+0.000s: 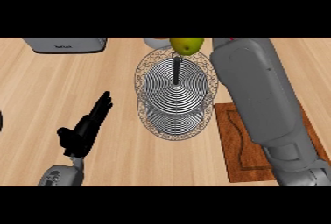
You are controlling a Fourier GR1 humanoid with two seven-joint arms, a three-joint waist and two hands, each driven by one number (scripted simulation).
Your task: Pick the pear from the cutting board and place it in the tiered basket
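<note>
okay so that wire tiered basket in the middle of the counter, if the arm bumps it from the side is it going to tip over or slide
The tiered basket is open wire on one thin central post, so probably light for its size and inclined to slide on the smooth wooden counter. Stacked tiers suggest height, so a high bump may rock it. The pear at its far rim is held up by the right hand.

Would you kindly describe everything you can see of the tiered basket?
The tiered basket is silvery wire, seen from above: round trays of concentric rings with scrolled rims, stacked on a dark central post. It stands upright on the wooden counter, left of the cutting board, whose left edge it seems to touch. The pear shows at its far rim, partly cut off. The right forearm overlaps its right edge.
</note>
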